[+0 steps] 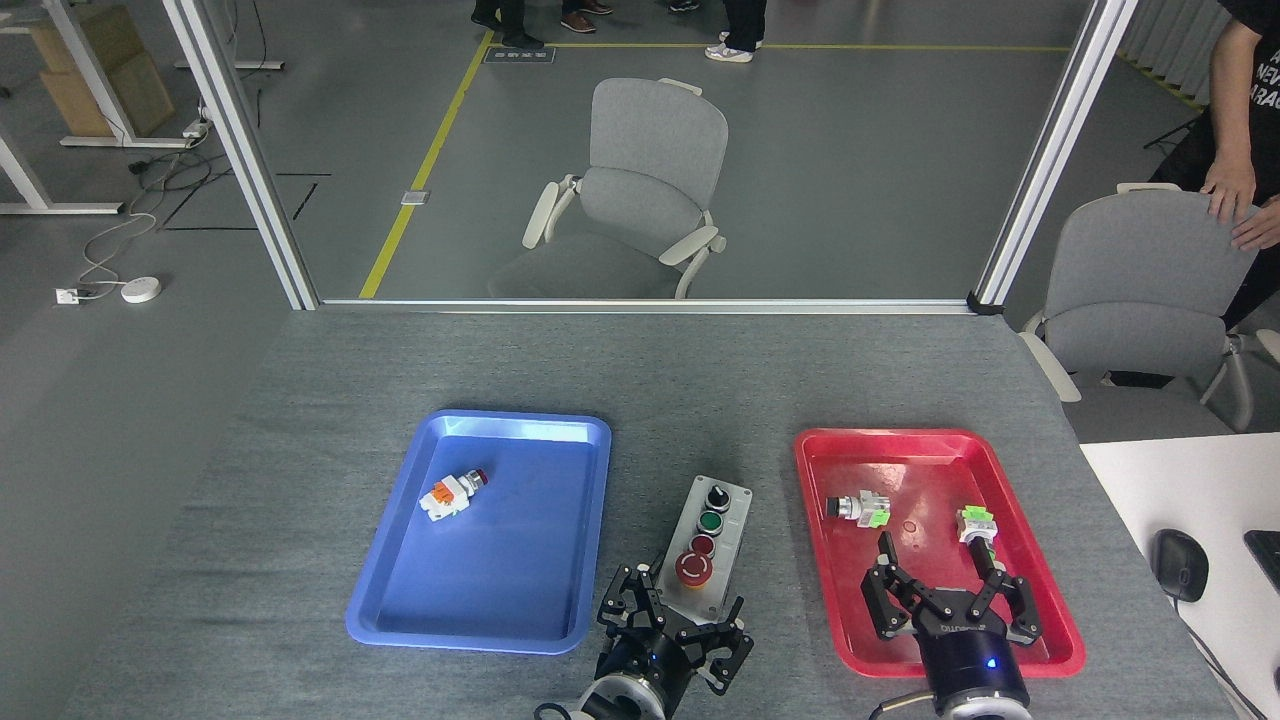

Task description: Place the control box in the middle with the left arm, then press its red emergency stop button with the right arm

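Between the two trays on the bare bench lies the box (pixel 709 540), long way pointing away, its near end inside the left fingers (pixel 676 622), while the right fingers (pixel 944 592) spread wide over the red tray (pixel 1040 590).

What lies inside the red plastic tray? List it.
Inside the red plastic tray: a black-tipped switch part with green block and a white-and-green switch part. The right gripper covers the near floor.

control box (pixel 708 544): laid on grey tabletop (pixel 700 400) between blue tray (pixel 400 590) and red tray (pixel 1040 560)
left gripper (pixel 672 622): fingers spread around box's near end
right gripper (pixel 945 600): opened wide, held over red tray
emergency stop button (pixel 693 567): uncovered
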